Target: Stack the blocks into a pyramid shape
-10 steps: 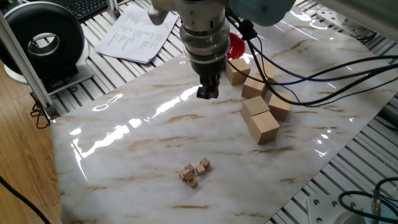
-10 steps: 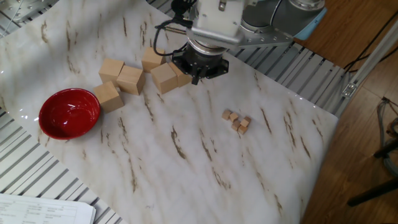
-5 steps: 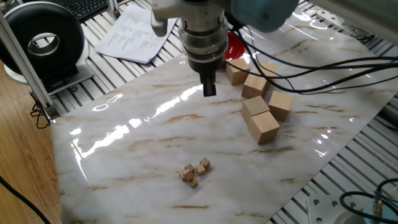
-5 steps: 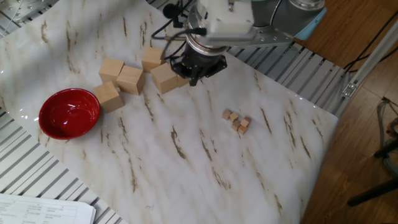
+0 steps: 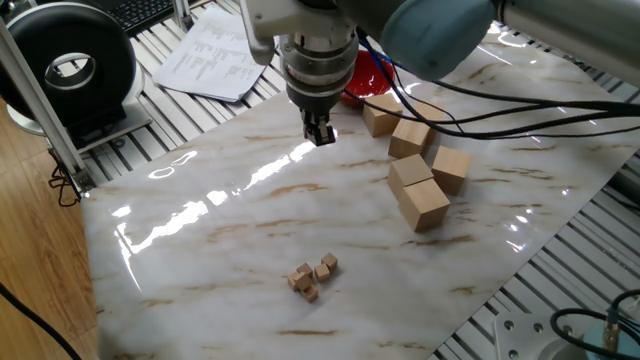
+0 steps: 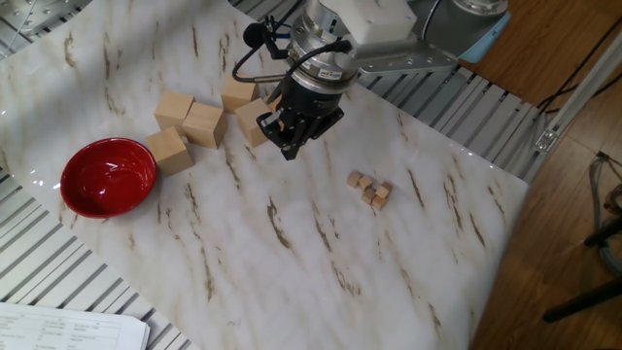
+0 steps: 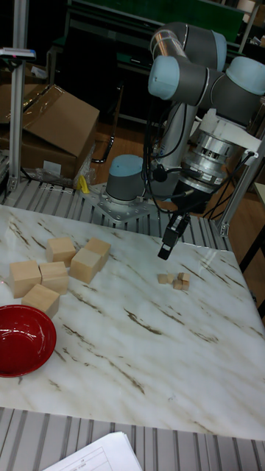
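Note:
The blocks (image 5: 313, 275) are tiny tan cubes lying in a loose cluster on the marble table, near its front edge in one fixed view. The same cluster of blocks (image 6: 371, 188) shows in the other fixed view and, as blocks (image 7: 175, 279), in the tall fixed view. No stepped pile stands among them. My gripper (image 5: 320, 133) hangs above the table, well away from the cluster and tilted. In the other fixed view the gripper (image 6: 290, 148) is just left of the cubes. The gripper (image 7: 166, 250) looks shut, with nothing between its fingers.
Several large pale wooden blocks (image 5: 418, 200) lie grouped at one side of the table (image 6: 292, 262), beside a red bowl (image 6: 109, 176). Papers (image 5: 220, 55) and a black round device (image 5: 70, 65) lie off the table. Cables hang from the arm.
The gripper has moved away from the large blocks toward the table's far side in one fixed view, and the wrist has turned and tilted. The cubes have not moved.

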`<state>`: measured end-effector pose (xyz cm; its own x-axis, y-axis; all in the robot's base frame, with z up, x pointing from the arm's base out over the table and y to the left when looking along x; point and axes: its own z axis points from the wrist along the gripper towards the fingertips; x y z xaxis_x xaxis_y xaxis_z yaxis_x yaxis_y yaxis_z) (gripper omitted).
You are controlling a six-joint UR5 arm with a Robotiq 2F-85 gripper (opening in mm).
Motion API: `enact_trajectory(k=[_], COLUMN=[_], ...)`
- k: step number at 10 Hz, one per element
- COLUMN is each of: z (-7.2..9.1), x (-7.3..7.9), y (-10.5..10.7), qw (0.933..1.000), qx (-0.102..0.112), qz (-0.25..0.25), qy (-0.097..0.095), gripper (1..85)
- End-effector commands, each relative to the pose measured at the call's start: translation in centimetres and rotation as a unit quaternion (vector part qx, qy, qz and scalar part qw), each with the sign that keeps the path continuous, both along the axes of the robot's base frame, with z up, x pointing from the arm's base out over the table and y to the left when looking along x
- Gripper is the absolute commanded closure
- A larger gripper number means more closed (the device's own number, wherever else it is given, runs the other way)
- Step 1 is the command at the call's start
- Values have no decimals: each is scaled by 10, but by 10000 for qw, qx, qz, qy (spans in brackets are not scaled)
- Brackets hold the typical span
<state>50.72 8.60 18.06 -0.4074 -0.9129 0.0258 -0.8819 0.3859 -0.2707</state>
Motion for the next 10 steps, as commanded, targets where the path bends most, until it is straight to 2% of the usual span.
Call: enact_trajectory(k=[1, 5, 6, 8, 10], z=[1, -4, -4, -4, -6], x=[1, -15, -19, -21, -24], y=[0, 13, 15, 11, 24], qw=[10000, 9991, 9987, 9986, 9978], qx=[15, 267, 290, 181, 468], qz=[27, 64, 133, 245, 56], qy=[-25, 310, 387, 432, 469], gripper=[847, 847, 847, 847, 847])
